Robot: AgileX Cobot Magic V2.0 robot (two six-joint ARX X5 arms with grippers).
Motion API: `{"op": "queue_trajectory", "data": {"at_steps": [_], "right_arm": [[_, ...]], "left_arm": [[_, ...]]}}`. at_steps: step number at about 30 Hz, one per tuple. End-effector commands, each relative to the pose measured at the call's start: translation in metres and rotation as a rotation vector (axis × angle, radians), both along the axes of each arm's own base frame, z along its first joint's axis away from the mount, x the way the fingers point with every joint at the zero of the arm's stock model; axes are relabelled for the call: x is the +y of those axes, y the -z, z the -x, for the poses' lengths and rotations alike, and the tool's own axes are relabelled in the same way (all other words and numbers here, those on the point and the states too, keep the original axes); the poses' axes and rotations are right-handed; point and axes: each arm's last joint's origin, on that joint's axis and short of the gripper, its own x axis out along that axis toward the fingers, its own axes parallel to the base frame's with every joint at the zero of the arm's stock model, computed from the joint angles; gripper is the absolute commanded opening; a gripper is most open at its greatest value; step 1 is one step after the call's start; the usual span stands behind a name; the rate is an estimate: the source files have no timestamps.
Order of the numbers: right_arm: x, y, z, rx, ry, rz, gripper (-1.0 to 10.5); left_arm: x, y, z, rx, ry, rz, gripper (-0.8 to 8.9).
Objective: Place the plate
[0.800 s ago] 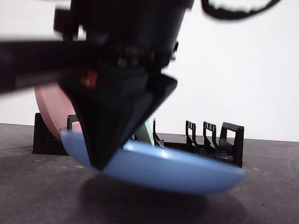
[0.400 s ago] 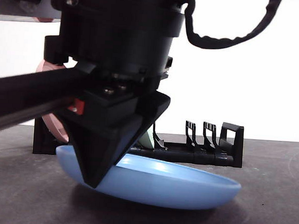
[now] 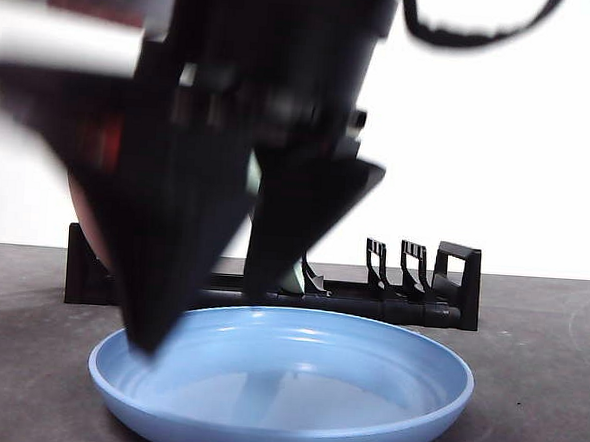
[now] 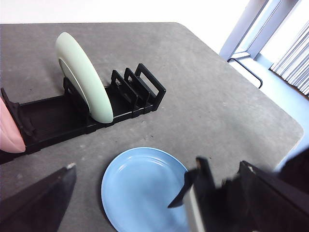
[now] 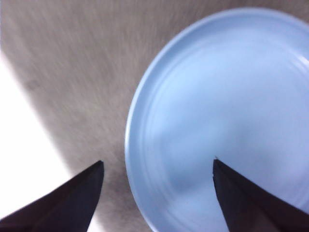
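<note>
Right gripper (image 3: 208, 326) released blue plate (image 3: 281, 380), now flat.

Motion blur smears the right gripper (image 3: 209, 316), which hides most of the pink plate (image 4: 8, 129) and green plate (image 3: 290, 276) standing in the black rack (image 3: 410, 298) behind.

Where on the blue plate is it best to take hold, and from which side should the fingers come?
Probably at the raised rim. The blue plate lies flat on the table, so only its edge offers a hold. The right gripper, open above it, could come down from above, one finger inside the rim, one outside.
</note>
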Motion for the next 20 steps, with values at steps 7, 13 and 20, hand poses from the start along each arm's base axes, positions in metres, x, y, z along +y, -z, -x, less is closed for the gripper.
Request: {"op": "queue_trajectory", "data": {"at_steps": [7, 13, 20], "right_arm": [[-0.062, -0.066, -0.041, 0.114, 0.036, -0.26, 3.6], [-0.132, -0.099, -0.068, 0.133, 0.16, -0.434, 3.7], [-0.204, -0.122, -0.074, 0.189, 0.277, -0.674, 3.6]], "left_arm": [[-0.001, -0.006, -0.004, -0.046, -0.01, -0.026, 5.3], [-0.004, -0.003, -0.016, 0.0, -0.012, -0.039, 5.3], [-0.01, 0.005, -0.039, 0.083, -0.049, -0.069, 5.29]]}}
